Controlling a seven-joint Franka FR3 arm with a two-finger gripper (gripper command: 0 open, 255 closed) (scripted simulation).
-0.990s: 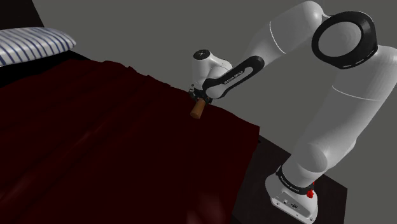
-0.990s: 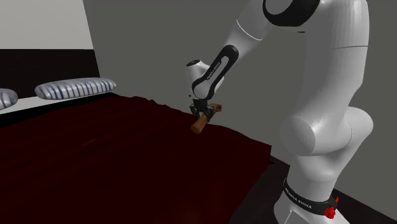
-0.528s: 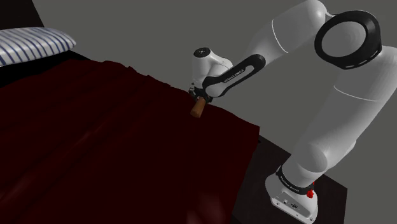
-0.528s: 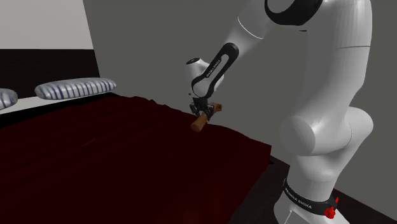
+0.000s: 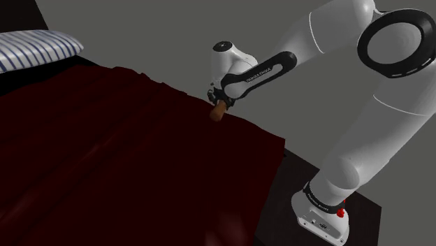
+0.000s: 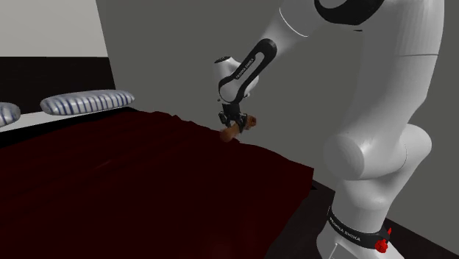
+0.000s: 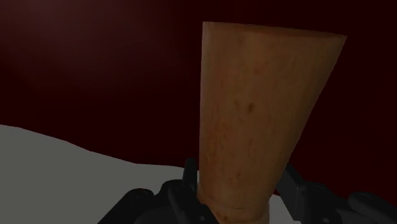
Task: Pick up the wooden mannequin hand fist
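Hand (image 5: 219, 105) clamps the wooden fist (image 7: 261, 114) around its middle over the bed (image 5: 105, 161); expect it to pivot or slip if you lift abruptly.

Dark-red bed cover (image 5: 105, 161) w/ striped pillow (image 5: 35, 50), grey wall (image 5: 154, 35) behind.

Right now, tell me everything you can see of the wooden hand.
The wooden hand is warm brown with faint grain, like wood. Its smooth wrist stub ends in a flat face and points away from the jaws, which are shut around its middle, with the fist sticking out on the far side. In the shoulder view it hangs tilted at the far edge of the dark red blanket; whether it touches the cloth cannot be told.
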